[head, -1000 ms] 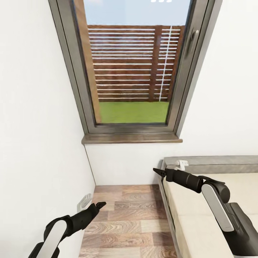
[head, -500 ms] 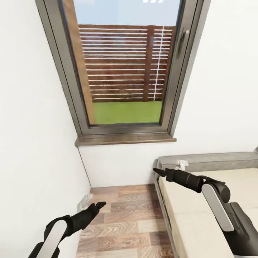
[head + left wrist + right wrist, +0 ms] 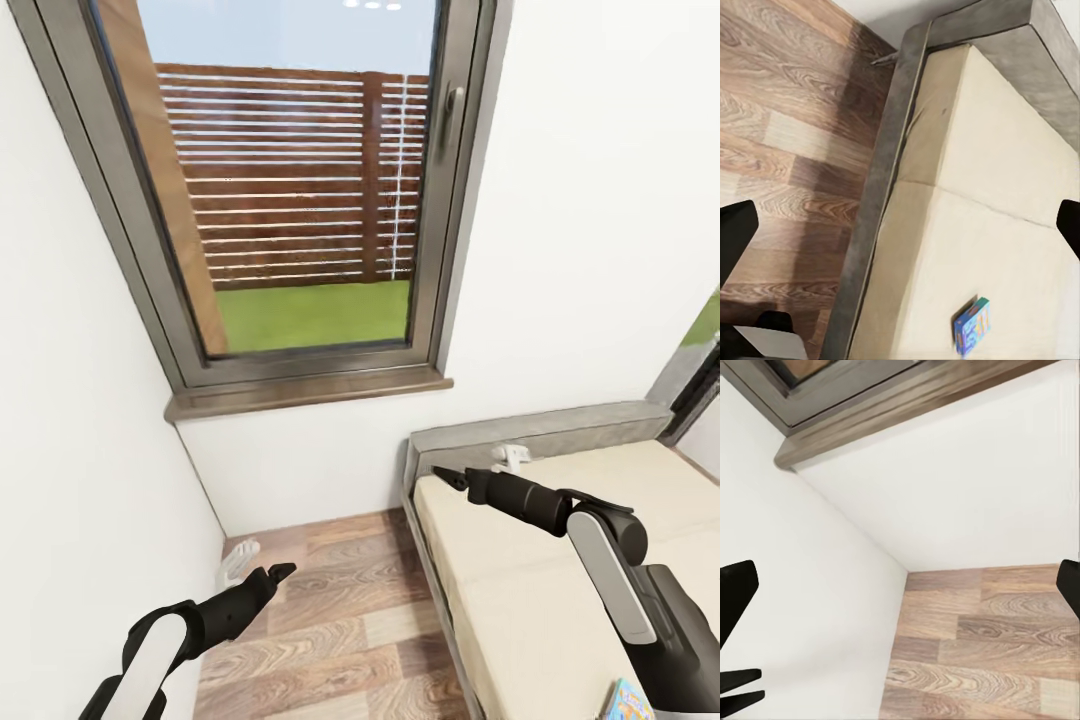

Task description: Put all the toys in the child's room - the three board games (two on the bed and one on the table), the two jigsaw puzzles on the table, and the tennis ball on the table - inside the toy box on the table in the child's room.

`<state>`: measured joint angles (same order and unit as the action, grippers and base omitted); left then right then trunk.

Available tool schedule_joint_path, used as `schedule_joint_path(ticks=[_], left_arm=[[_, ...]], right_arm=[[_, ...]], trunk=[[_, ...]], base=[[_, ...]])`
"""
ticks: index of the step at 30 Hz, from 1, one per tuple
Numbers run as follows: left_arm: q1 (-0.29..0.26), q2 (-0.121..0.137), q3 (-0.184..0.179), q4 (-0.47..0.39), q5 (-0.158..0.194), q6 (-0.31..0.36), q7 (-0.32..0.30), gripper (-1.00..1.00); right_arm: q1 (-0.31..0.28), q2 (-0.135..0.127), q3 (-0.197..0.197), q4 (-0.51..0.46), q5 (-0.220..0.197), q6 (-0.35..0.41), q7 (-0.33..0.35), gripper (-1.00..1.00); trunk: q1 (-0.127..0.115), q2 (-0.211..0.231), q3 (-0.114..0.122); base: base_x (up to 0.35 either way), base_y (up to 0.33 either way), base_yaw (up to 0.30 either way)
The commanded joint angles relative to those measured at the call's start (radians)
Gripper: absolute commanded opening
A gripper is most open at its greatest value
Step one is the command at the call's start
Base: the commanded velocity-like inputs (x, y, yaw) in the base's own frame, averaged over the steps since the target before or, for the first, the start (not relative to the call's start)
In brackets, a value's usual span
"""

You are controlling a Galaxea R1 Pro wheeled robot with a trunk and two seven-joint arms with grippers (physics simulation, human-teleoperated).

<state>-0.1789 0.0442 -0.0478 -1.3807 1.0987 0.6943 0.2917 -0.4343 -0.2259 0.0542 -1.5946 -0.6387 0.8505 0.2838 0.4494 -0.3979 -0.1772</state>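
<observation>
Head camera high, facing window (image 3: 290,180), bed (image 3: 540,590)

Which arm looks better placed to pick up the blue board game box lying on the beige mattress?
Probably the right. The right gripper hangs over the beige mattress that holds the blue board game box; the left gripper is over the wood floor.

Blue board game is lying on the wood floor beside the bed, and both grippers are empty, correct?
Not quite. The blue board game lies on the bed's mattress, not the floor, as the left wrist view shows. Both the left gripper and right gripper are empty.
</observation>
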Motion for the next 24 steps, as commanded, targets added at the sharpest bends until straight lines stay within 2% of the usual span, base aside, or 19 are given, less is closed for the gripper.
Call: schedule_joint_path(ticks=[1,10,24], left_arm=[[-0.001,0.001,-0.001,-0.001,0.011,0.001,0.01,1.0],[-0.001,0.001,-0.002,-0.001,0.01,0.001,0.01,1.0],[-0.001,0.0,-0.001,-0.001,0.01,0.001,0.01,1.0]], right_arm=[[-0.001,-0.001,0.0,0.0,0.004,0.003,0.005,1.0],[0.0,-0.002,-0.003,-0.001,0.004,0.003,0.005,1.0],[0.0,-0.002,-0.004,-0.001,0.004,0.002,0.006,1.0]], trunk=[[0.001,-0.002,-0.002],[0.001,-0.002,-0.002],[0.001,-0.002,-0.002]], base=[[0.017,0.123,-0.17],[0.021,0.106,-0.102],[0.006,0.026,-0.022]])
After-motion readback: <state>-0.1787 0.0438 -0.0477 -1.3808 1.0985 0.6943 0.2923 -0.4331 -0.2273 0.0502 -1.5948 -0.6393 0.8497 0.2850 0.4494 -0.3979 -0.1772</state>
